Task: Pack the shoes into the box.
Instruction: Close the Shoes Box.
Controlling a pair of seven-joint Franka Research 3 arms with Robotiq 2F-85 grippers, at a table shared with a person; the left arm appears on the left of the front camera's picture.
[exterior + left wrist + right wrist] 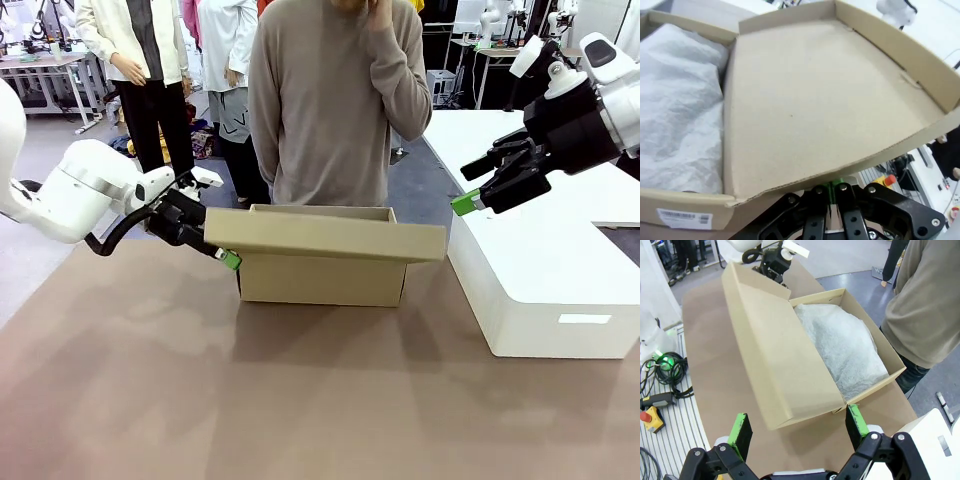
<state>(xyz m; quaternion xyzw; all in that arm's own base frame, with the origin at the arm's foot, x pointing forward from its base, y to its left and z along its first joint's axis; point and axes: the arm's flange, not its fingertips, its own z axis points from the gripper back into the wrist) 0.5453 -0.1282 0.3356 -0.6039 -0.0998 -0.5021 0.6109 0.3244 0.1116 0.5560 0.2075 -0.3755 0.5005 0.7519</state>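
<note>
The tan box [322,281] stands at mid-table with its flap lid [322,239] half raised and leaning toward me. White tissue paper [844,344] fills the inside; the shoes are hidden. My left gripper [228,259] is shut, its green tips against the lid's left front corner. In the left wrist view the shut left gripper [832,188] sits just under the lid's [825,100] edge, with tissue paper [675,110] to the left. My right gripper [468,188] hangs open in the air right of the box. From above, the right gripper [799,427] is open over the white box.
A large white box [545,262] lies at the right of the table, below my right gripper. A person in a grey sweater [338,110] stands close behind the tan box. Bare brown tabletop [300,400] spreads in front of it.
</note>
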